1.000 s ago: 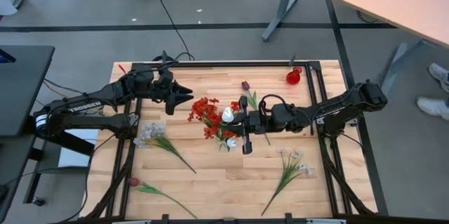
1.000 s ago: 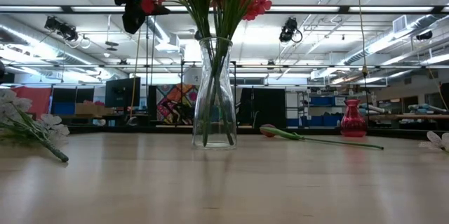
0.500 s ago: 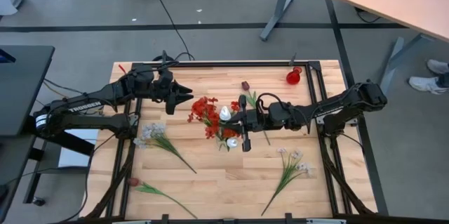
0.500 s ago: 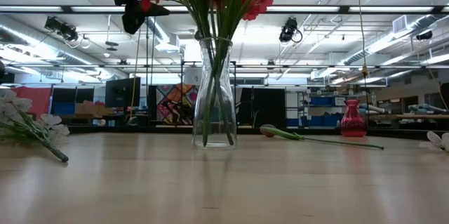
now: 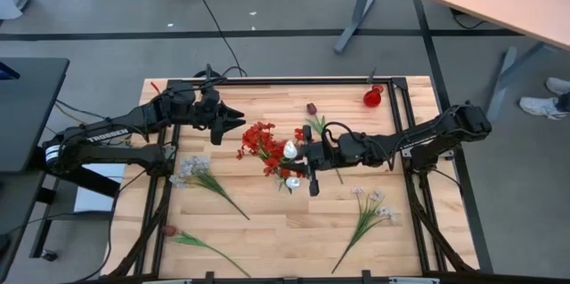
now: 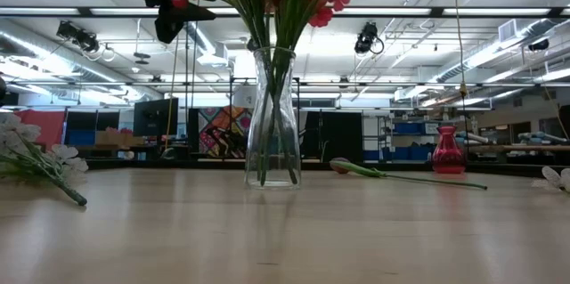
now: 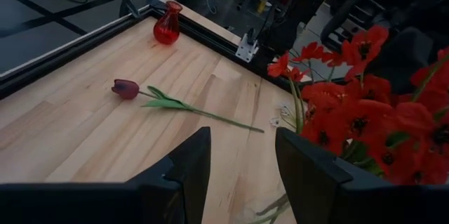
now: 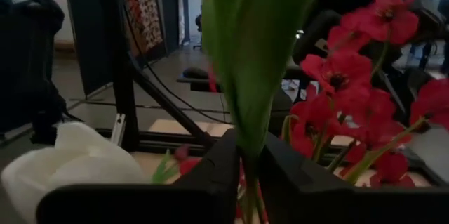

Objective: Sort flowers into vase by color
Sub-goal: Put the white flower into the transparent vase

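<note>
A clear glass vase point(image 6: 272, 115) stands mid-table with red blossom clusters point(image 5: 261, 144) in it. My right gripper point(image 5: 305, 154) is beside the blossoms, on their right-edge side, starting to open around a white-bud flower; its bud point(image 5: 289, 149) shows next to the fingers. The flower's lower stem is hidden behind the red blossoms. My left gripper point(image 5: 239, 119) hovers open on the far-left side of the blossoms, touching nothing. In the left wrist view its fingers frame bare table beside the red blossoms point(image 7: 365, 119). My right gripper has the white-bud flower's green stem and leaves point(image 8: 246, 155) between its two fingers point(image 8: 219, 171), coming level from the table's right side, across the stem. The white bud point(image 8: 66, 164) sits close beside the fingers. The flower is lifted clear of the table.
A maroon tulip point(image 5: 312, 108) lies on the table under my right arm, its stem toward the near side. Pale sprays lie at the left point(image 5: 194, 173) and near right point(image 5: 370, 208). Another tulip point(image 5: 169, 231) lies near-left. A small red vase point(image 5: 372, 97) stands far right.
My right gripper has opened slightly around the white-bud flower, and the bud has shifted slightly next to the vase. The red blossoms and the stems inside the vase have stirred a little. The vase itself has stayed in place.
</note>
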`<state>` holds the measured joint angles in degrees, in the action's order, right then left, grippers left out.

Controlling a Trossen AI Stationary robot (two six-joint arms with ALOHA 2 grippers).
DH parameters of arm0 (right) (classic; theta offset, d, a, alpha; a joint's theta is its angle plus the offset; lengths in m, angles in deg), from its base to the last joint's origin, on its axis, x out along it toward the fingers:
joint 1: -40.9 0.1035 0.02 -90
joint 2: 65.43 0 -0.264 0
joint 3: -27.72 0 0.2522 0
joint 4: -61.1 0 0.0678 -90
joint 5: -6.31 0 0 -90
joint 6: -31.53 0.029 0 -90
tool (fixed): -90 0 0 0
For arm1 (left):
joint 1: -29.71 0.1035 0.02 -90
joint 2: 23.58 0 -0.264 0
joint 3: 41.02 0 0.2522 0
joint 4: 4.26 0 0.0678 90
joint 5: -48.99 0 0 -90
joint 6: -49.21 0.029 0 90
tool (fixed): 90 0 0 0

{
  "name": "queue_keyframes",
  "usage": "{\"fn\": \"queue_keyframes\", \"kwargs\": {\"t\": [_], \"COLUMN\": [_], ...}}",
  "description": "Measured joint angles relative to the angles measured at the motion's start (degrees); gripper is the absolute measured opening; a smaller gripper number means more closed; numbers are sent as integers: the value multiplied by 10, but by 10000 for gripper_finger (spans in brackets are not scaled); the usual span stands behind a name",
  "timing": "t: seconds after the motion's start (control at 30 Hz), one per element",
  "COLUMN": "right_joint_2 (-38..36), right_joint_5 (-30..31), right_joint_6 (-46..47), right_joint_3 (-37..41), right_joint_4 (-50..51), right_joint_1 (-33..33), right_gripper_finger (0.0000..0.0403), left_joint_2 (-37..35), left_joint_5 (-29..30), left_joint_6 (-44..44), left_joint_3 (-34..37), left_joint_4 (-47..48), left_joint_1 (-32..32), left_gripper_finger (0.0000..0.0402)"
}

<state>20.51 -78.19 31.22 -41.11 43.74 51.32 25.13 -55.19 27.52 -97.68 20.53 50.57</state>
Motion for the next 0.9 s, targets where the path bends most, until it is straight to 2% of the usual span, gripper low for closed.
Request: {"fn": "queue_keyframes", "kwargs": {"t": [0.2,0.53,0.9], "right_joint_2": [-3,-13,-51], "right_joint_5": [29,34,34], "right_joint_6": [52,64,48], "right_joint_3": [0,0,-53], "right_joint_4": [40,59,111], "right_joint_1": [0,1,3], "right_gripper_finger": [68,77,162], "left_joint_2": [0,0,0], "left_joint_5": [6,11,12], "left_joint_6": [0,0,3], "left_joint_3": [0,0,0], "left_joint_4": [3,5,4], "left_joint_1": [0,0,2], "left_gripper_finger": [166,166,167]}}
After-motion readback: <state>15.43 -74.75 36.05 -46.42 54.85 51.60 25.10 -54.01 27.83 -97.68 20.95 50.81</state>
